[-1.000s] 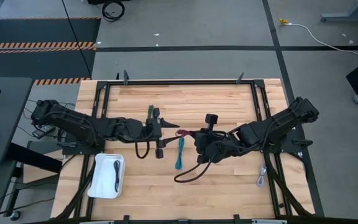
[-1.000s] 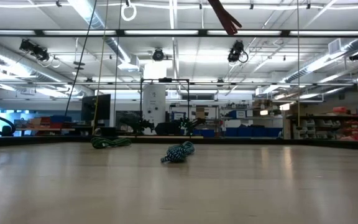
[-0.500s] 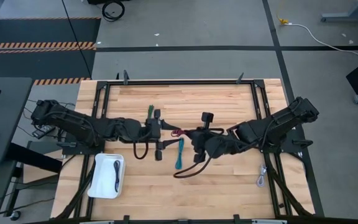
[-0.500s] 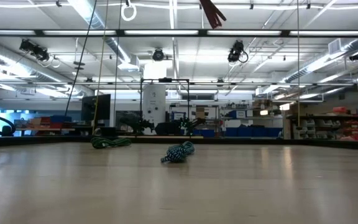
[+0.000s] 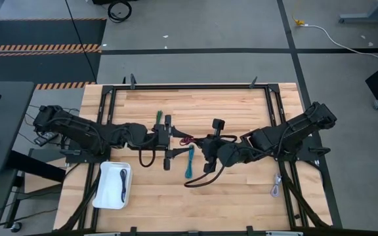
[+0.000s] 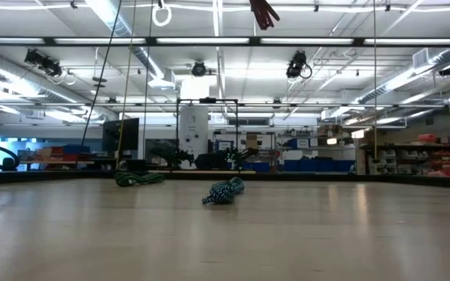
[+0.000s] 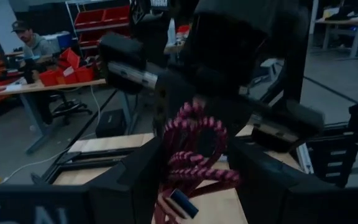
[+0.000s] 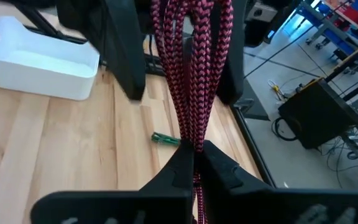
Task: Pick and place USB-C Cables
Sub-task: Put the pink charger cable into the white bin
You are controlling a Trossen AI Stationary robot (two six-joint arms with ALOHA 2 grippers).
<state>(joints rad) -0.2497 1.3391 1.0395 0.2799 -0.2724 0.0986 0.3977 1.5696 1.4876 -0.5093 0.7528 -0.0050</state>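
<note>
Dark red cable (image 8: pixel 194 81) pinched tight in right gripper (image 8: pixel 194 163), held mid-table, its far end between left gripper's (image 5: pixel 170 139) spread fingers, seemingly not clamped. Teal cable (image 5: pixel 189 162) just below. White bin (image 5: pixel 113 185) beside left arm holds black cable (image 5: pixel 123 183).

Dark red cable (image 8: pixel 191 68), seemingly black-flecked braid
</note>
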